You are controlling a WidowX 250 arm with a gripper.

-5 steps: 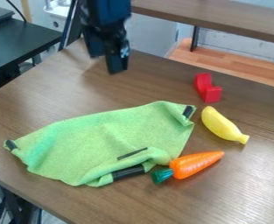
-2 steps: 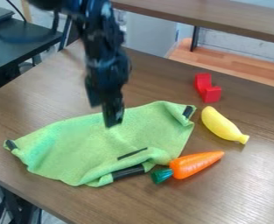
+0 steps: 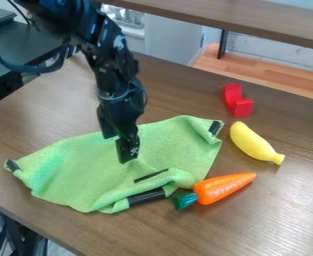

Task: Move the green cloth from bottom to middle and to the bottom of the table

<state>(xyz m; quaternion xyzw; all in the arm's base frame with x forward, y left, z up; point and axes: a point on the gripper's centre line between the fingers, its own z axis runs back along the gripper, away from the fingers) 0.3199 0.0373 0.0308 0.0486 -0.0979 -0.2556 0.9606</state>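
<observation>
Cloth of light green fabric lay rumpled but mostly spread out on the brown wood-grain table, left of centre in the camera view and reaching toward the near left edge. Black patches sat at its left and upper right corners; a folded-over part with a wide black strip ran along the lower right side, with a thin black strip just above. My black two-finger pincer hung down over the middle of the cloth, tips apart, one lower in view than the other, green fabric behind them. Couldn't tell if the tips touched it. My black jointed arm came in from the upper left, a dark cable looping beside it. Orange toy carrot with a green top: right by the fold, green end toward the cloth, contact unclear. Smooth yellow toy banana: right of the cloth's upper right corner, apart from it. Red notched block: beyond the banana, near its upper end.
</observation>
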